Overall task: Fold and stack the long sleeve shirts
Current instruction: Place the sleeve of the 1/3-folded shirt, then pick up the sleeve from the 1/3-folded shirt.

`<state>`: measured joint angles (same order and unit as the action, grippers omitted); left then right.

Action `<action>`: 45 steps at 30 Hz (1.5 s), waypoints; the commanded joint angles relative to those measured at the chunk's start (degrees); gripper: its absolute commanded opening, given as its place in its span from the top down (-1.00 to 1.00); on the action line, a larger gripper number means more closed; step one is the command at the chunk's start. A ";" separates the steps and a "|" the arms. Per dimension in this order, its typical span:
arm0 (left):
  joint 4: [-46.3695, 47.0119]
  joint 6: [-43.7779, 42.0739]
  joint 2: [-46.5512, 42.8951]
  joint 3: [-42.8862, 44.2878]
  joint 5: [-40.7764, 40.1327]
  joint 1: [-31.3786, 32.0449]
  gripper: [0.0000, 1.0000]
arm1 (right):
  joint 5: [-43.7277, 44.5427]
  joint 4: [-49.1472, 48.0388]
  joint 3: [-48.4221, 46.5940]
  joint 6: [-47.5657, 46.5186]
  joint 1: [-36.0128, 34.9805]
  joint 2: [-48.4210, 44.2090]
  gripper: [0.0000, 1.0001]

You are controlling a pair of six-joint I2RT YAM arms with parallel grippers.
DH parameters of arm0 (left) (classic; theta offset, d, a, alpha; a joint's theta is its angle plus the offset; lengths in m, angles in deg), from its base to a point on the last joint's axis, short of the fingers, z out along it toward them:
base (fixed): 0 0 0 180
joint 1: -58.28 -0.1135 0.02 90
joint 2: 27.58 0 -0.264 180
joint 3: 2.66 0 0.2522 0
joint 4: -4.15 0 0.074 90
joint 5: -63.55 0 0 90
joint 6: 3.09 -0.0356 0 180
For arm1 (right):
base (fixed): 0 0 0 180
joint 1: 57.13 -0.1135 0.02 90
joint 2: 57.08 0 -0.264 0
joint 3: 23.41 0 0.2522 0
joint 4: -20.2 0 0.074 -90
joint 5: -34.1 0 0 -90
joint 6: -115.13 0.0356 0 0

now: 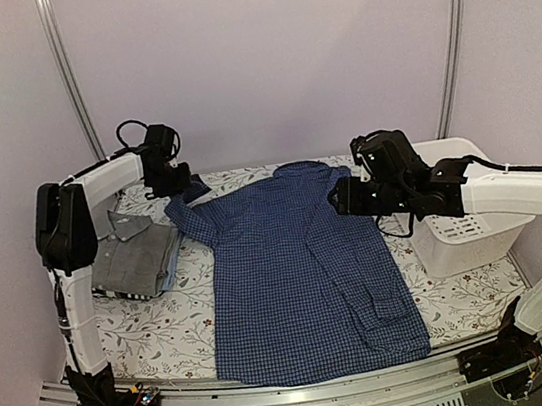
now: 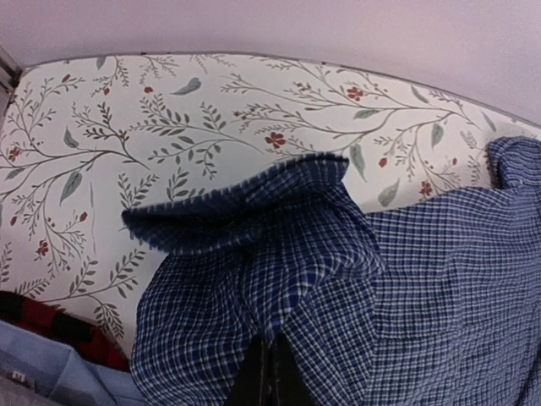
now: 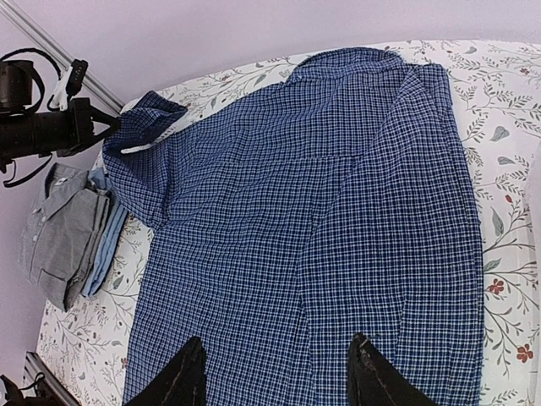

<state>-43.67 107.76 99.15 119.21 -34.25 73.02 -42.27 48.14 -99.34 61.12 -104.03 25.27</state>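
Top external shows the dark blue check shirt (image 1: 301, 269) spread flat on the table, beside a folded grey shirt (image 1: 137, 254). The left gripper (image 1: 170, 185) is clamped on its raised sleeve (image 1: 190, 202). The right gripper (image 3: 277, 342) hovers over the shirt, half open and empty. This looks like the sleeve fold; next, the sleeve should be carried inward across the body.

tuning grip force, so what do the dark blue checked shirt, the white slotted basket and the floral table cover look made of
Dark blue fine-check shirt: thin woven cloth, probably cotton, matte; it creases and drapes softly.
White slotted basket: rigid moulded plastic with a slight sheen, going by its even slots.
Floral table cover: seemingly matte printed fabric; the weave is too fine to tell.
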 commanded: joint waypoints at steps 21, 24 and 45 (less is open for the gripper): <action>8.66 2.47 -19.11 -21.47 9.24 20.17 -0.10 | 1.67 -0.38 1.01 -0.92 -0.44 0.07 -0.11; 9.03 3.46 -20.86 -21.07 9.96 18.50 -0.12 | 1.68 -0.28 1.07 -0.76 -0.39 0.01 -0.11; 0.81 -1.07 7.18 9.15 10.35 4.09 -0.25 | 1.47 1.44 0.21 -0.40 -0.39 -0.82 -0.11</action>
<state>-39.45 108.59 102.02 122.05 -23.84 77.72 -41.40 48.49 -98.25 60.90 -104.03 25.14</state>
